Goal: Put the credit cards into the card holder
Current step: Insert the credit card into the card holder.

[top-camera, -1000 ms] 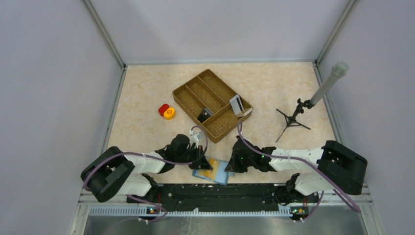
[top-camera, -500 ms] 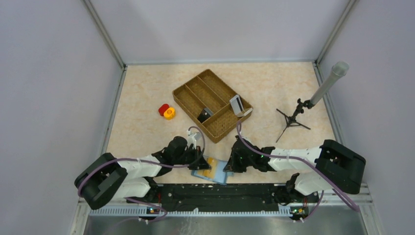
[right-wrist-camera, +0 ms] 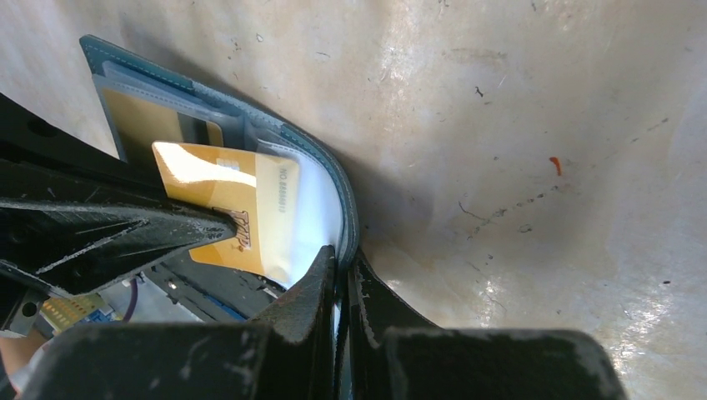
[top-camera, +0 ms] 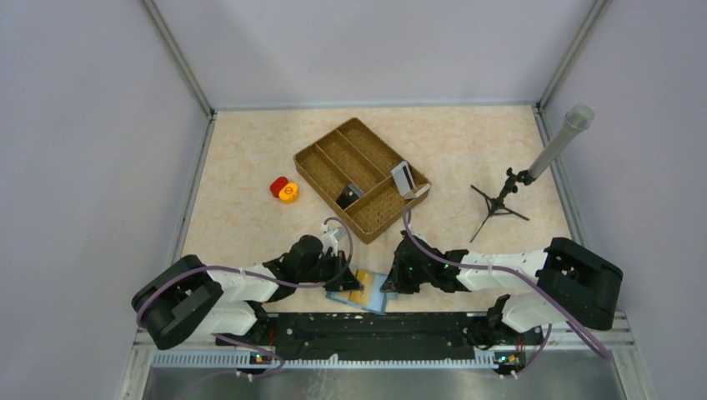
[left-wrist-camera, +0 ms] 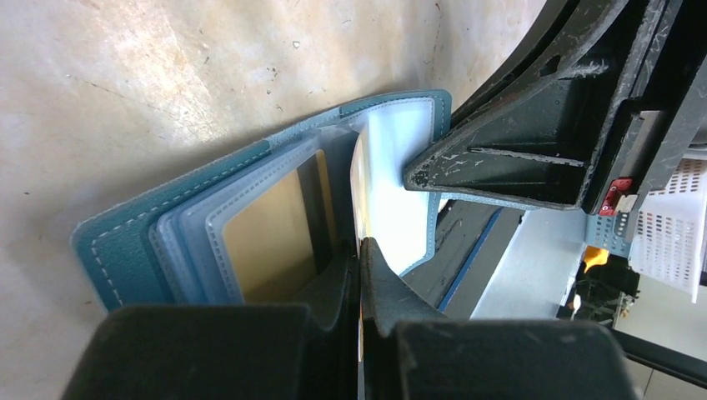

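The teal-blue card holder [top-camera: 364, 292] lies open at the table's near edge between my two grippers. My left gripper [left-wrist-camera: 360, 250] is shut on a gold credit card [right-wrist-camera: 225, 200], which shows edge-on in the left wrist view. That card hangs over the holder's white inner panel [right-wrist-camera: 313, 208]. A second tan card [left-wrist-camera: 267, 225] sits in one of the pale blue slots. My right gripper [right-wrist-camera: 343, 260] is shut on the right edge of the card holder [right-wrist-camera: 350, 212], which bends upward there. Its finger [left-wrist-camera: 500, 167] shows close to the held card.
A brown woven divided tray [top-camera: 329, 154] stands mid-table with a white piece [top-camera: 403, 177] and a dark piece [top-camera: 348, 197] in it. Red and yellow round pieces [top-camera: 283, 190] lie to its left. A small tripod with a grey tube [top-camera: 500, 198] stands at the right. Walls close in on three sides.
The left arm swayed a little leftward and came back, still holding the card over the holder. The right arm has stayed in place, gripping the holder's edge.
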Tool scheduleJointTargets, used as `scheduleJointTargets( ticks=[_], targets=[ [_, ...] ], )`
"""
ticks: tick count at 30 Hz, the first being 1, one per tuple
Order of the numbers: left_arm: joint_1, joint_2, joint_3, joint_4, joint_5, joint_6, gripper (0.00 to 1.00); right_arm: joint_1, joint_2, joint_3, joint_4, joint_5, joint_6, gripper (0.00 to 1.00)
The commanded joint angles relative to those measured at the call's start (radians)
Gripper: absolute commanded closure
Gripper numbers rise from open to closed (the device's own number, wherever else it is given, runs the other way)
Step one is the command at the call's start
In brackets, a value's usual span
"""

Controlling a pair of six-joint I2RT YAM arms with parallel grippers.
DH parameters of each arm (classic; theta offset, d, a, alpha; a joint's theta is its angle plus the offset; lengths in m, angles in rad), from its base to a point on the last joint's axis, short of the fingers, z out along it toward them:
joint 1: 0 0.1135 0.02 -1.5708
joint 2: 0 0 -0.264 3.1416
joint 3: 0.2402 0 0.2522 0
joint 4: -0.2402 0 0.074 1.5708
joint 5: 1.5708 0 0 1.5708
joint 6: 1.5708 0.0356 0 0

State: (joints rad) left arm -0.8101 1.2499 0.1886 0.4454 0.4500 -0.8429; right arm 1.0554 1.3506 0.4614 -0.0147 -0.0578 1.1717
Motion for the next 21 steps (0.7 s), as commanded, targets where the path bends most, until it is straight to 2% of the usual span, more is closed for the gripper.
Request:
scheduleJointTargets(
  ticks=[1,4,7,14,21],
  targets=[
    [-0.039,0.037,-0.019,-0.020,-0.034,-0.020,1.00,-0.003,0.018,-0.010,-0.029,0.044,0.000,1.00],
    [-0.062,0.055,-0.007,-0.030,-0.051,-0.035,1.00,-0.003,0.006,-0.010,-0.033,0.053,0.011,1.00],
    [-0.077,0.053,0.040,-0.143,-0.090,-0.015,0.99,-0.003,-0.028,-0.011,-0.053,0.102,0.021,1.00],
    [-0.083,-0.037,0.130,-0.379,-0.190,0.046,0.66,-0.003,-0.088,-0.045,-0.087,0.151,0.046,1.00],
    [-0.098,-0.069,0.213,-0.535,-0.234,0.085,0.46,-0.006,-0.084,-0.050,-0.079,0.148,0.040,1.00]
  ],
)
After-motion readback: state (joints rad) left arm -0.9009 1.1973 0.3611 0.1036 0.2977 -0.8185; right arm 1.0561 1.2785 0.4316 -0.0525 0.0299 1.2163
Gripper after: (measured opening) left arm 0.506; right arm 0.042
